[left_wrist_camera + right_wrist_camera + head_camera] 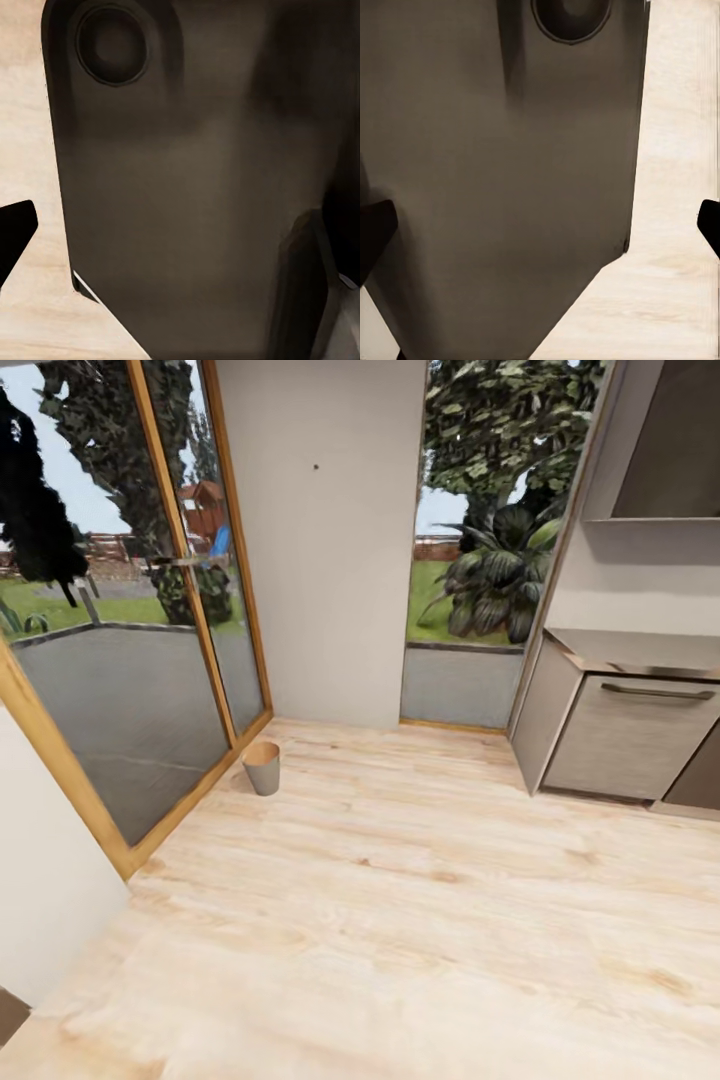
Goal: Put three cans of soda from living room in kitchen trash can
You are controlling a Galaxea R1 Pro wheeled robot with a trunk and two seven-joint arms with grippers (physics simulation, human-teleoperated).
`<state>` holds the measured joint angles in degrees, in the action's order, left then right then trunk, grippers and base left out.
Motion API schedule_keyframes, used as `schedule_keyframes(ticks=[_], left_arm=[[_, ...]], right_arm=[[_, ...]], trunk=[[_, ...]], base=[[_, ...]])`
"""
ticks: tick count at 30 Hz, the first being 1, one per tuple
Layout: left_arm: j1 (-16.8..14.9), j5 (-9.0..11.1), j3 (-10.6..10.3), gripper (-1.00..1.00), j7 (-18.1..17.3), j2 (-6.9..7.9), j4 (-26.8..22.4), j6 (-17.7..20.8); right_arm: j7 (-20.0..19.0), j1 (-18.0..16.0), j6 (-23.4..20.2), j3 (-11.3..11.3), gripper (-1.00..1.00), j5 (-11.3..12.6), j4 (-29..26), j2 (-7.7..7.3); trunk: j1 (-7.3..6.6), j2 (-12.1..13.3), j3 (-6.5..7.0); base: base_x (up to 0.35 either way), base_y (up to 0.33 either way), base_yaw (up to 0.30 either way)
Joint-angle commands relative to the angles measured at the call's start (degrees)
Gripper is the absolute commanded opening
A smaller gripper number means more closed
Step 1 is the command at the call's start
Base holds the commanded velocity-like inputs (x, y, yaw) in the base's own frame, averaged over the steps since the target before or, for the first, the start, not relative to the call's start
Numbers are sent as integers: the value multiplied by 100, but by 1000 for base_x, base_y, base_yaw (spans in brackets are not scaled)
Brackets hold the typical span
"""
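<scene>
Bin (pixel 262 767) upright beside glass door (pixel 130 660).

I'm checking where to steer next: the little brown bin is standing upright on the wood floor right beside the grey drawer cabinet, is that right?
Not quite. The head view shows the brown bin upright on the wood floor, but beside the wood-framed glass door, across the room from the grey drawer cabinet.

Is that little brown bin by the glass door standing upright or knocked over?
Upright. The trash can stands on the wood floor with its round mouth facing up, beside the glass door.
</scene>
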<state>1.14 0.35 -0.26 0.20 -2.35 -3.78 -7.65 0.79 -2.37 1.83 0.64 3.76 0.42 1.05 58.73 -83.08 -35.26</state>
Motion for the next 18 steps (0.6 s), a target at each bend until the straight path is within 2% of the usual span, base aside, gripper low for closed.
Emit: schedule_keyframes(ticks=[1,18], left_arm=[[0,0,0,100,2,-1,0,0],[0,24,8,100,16,-2,-9,2]], right_arm=[[0,0,-1,1,100,1,1,0],[0,0,-2,-1,100,1,2,0]], trunk=[[0,0,0],[0,0,0]], base=[[333,-121,0],[334,-124,0]])
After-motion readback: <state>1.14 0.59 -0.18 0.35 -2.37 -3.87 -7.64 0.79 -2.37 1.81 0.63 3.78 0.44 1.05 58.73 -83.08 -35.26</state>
